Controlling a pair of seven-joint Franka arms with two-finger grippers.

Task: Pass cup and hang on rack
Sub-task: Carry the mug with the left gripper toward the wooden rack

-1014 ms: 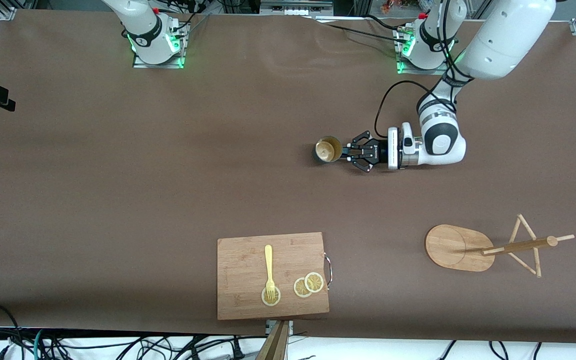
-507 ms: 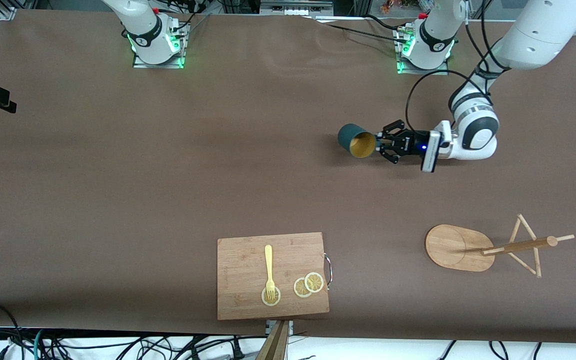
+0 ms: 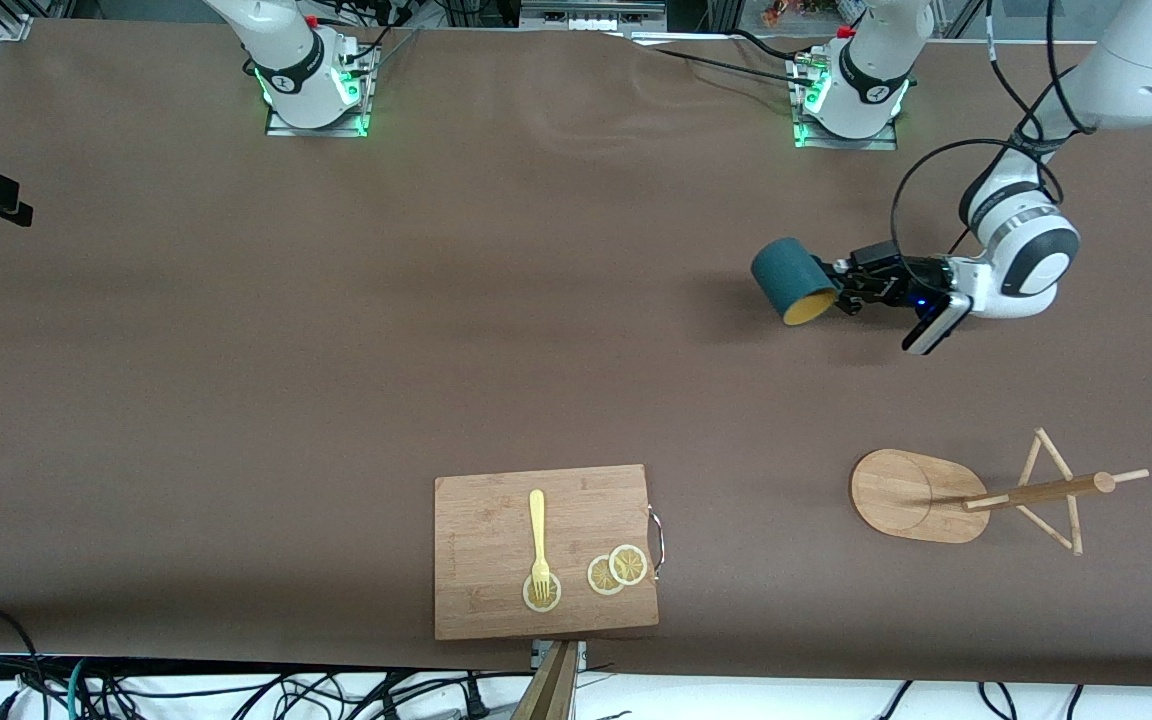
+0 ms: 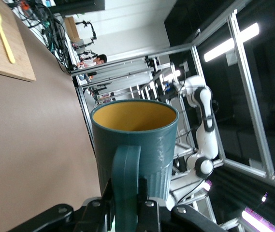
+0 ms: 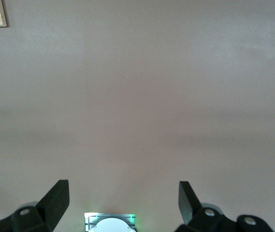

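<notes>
The cup (image 3: 788,280), dark teal with a mustard-yellow inside, hangs in the air on its side, its mouth turned toward the front camera. My left gripper (image 3: 841,285) is shut on its handle over the table near the left arm's base. In the left wrist view the cup (image 4: 137,140) fills the middle and my left gripper (image 4: 126,208) clamps the handle (image 4: 126,179). The rack (image 3: 901,495) stands nearer the front camera at the left arm's end, with its post and pegs (image 3: 1036,492). My right gripper (image 5: 123,193) is open and empty over bare table; its fingers show at the left edge of the front view.
A wooden cutting board (image 3: 486,500) lies near the table's front edge, with a yellow fork (image 3: 537,535) and lemon slices (image 3: 616,570) on it. The board (image 4: 2,53) also shows in the left wrist view. Black cables trail by the left arm's base.
My left gripper has lifted the cup off the table and carried it toward the left arm's end. The cup has tipped from upright onto its side.
</notes>
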